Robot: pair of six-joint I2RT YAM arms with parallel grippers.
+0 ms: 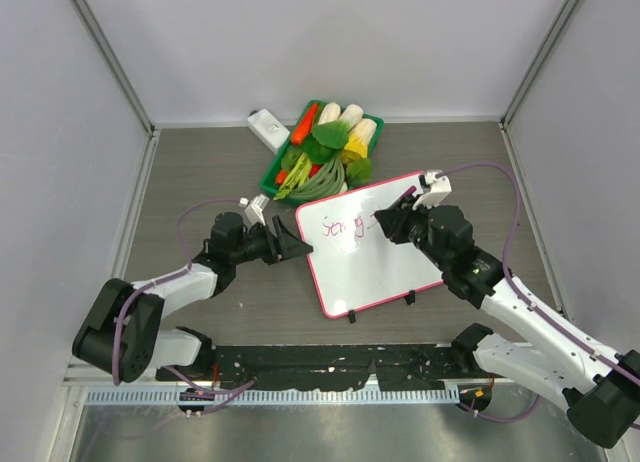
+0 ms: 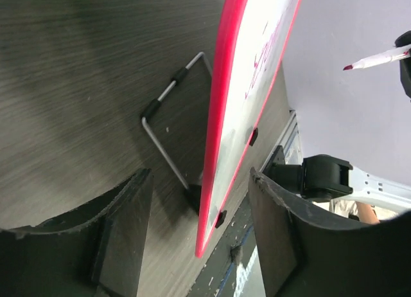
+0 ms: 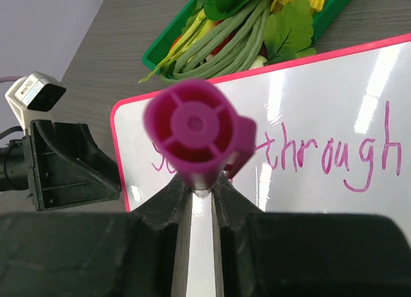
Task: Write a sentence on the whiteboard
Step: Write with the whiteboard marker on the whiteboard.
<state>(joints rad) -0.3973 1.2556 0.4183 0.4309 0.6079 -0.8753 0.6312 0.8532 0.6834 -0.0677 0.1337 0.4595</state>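
Whiteboard (image 1: 375, 267) sits mid-table, propped at a tilt on a wire stand (image 2: 164, 96), just in front of the green vegetable basket (image 3: 160, 51). It looks light, stiff and slick-faced, so it will likely slide or tip back under pen pressure. Best hold is the pink rim at the left edge, clear of the writing.

Sentence (image 3: 327, 157) is part done: one magenta line ends in "through", its first word is partly hidden behind the marker, and there is no second line yet.

Left gripper (image 2: 199, 175) is wide open, jaws either side of the left rim with gaps on both sides, so not clamping.

Right gripper (image 3: 200, 194) is closed tight on the magenta marker (image 3: 192, 133). The tip points at the board and looks just off the surface in the left wrist view.
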